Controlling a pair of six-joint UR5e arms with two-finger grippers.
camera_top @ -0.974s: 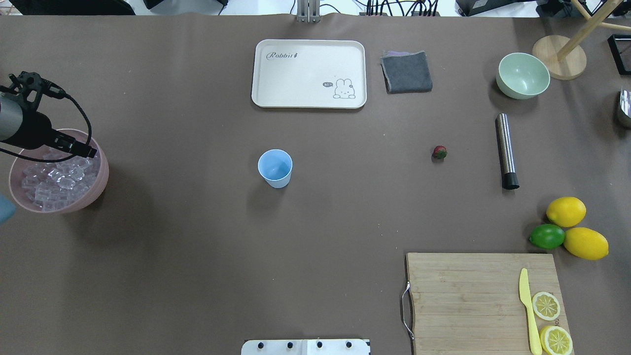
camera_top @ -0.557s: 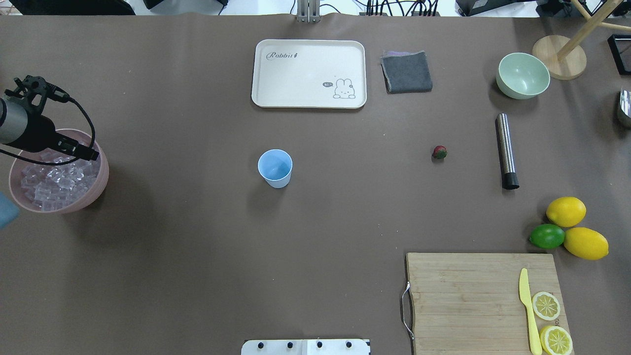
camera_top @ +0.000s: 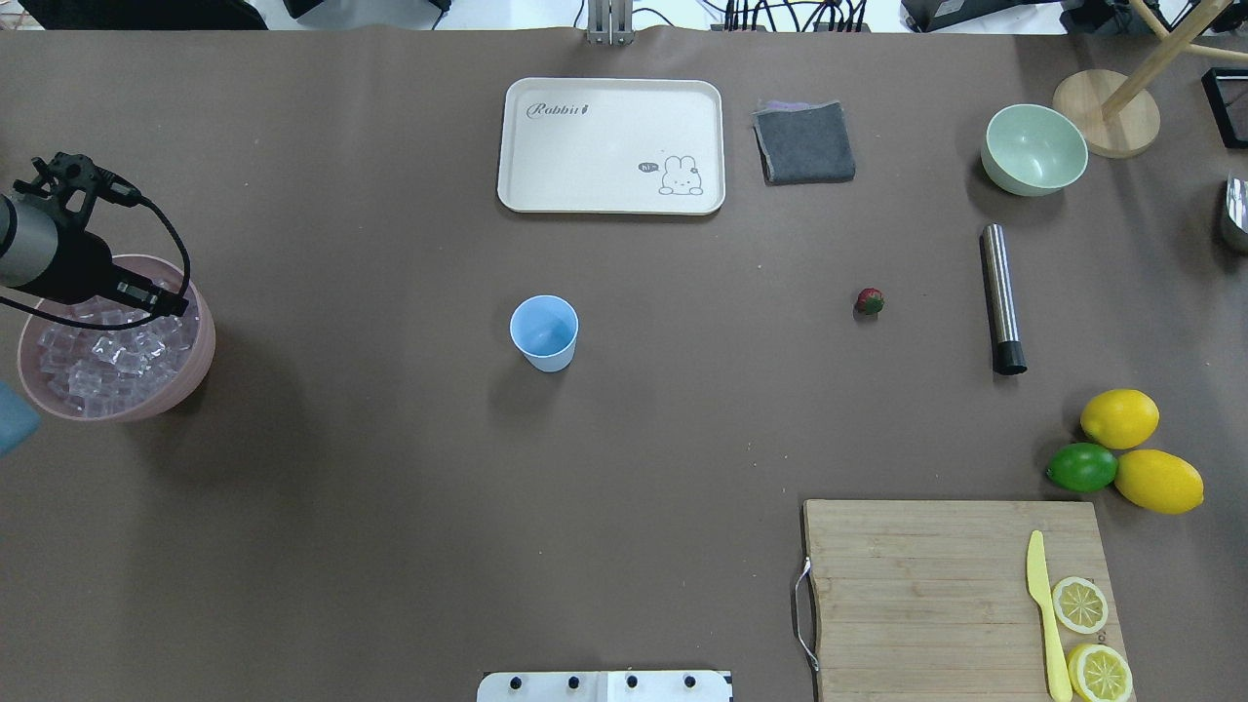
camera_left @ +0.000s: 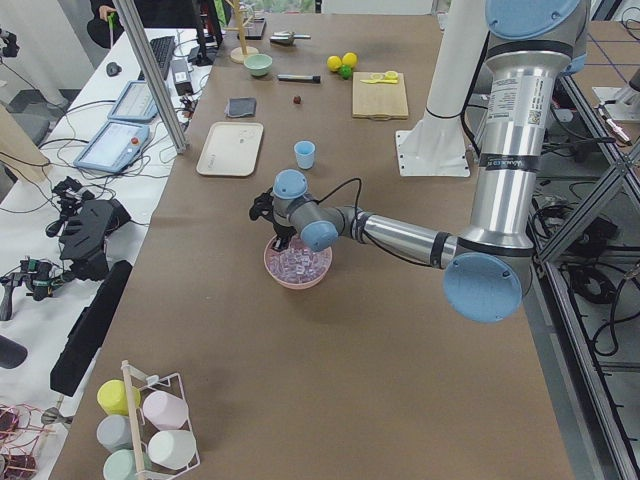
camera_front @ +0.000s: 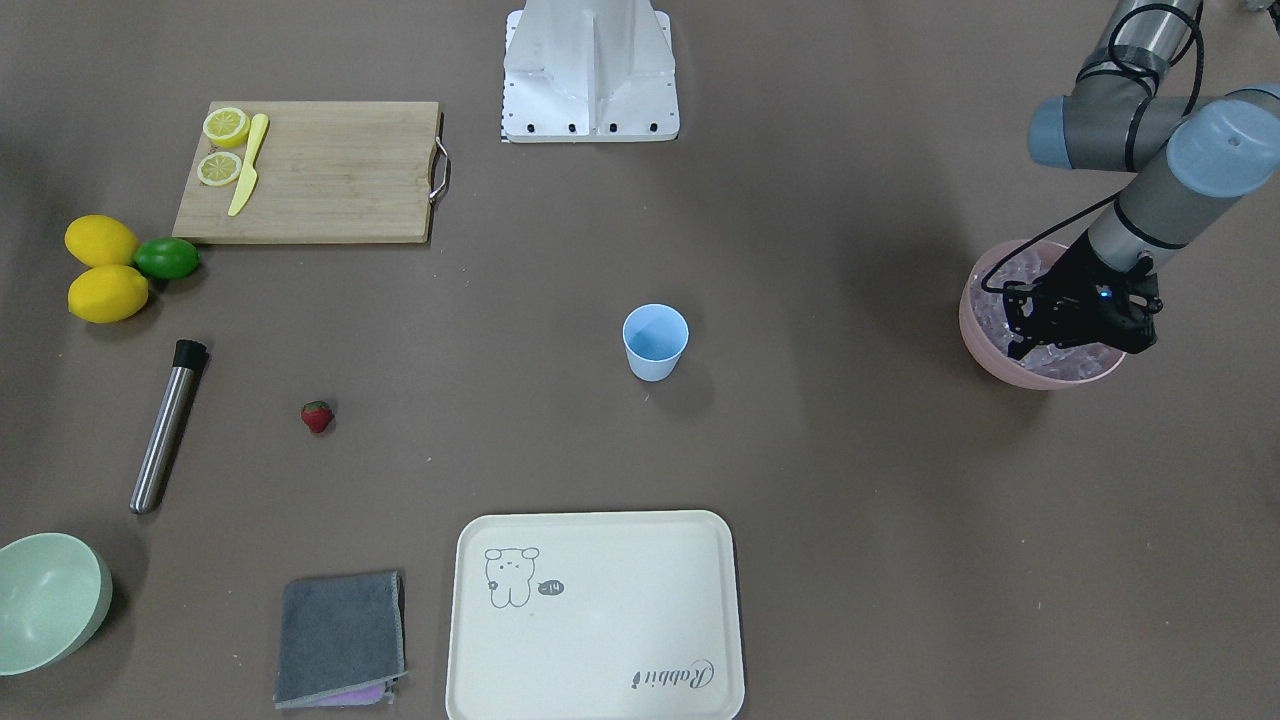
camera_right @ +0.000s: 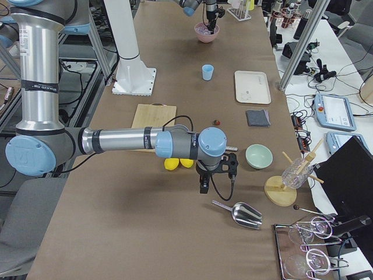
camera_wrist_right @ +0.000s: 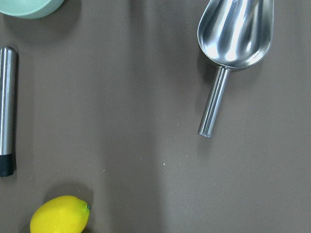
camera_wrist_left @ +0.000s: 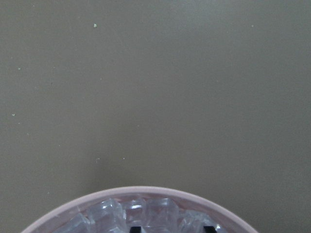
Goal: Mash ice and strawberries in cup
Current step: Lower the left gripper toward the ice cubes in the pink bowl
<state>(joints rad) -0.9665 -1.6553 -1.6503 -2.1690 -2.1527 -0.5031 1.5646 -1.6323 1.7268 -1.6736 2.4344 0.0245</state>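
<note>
Left pincer (camera_front: 1070, 335) closing over ice (camera_top: 97, 366) in pink bowl (camera_top: 205, 343) | cup (camera_top: 544, 331) empty, strawberry (camera_top: 870, 301) on tabletop (camera_top: 390, 507) | nothing mashed yet

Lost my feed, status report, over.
Left gripper closing, in pink bowl over the ice. Right gripper near scoop, state unclear. Cup empty, strawberry untouched on table. Nothing between bowl and cup.

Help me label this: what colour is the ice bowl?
Pink; the bowl shows best in the overhead view.

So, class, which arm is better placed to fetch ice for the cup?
Left. The left gripper sits over the ice in the pink bowl; the right gripper hangs near the lemons, far off.
</note>
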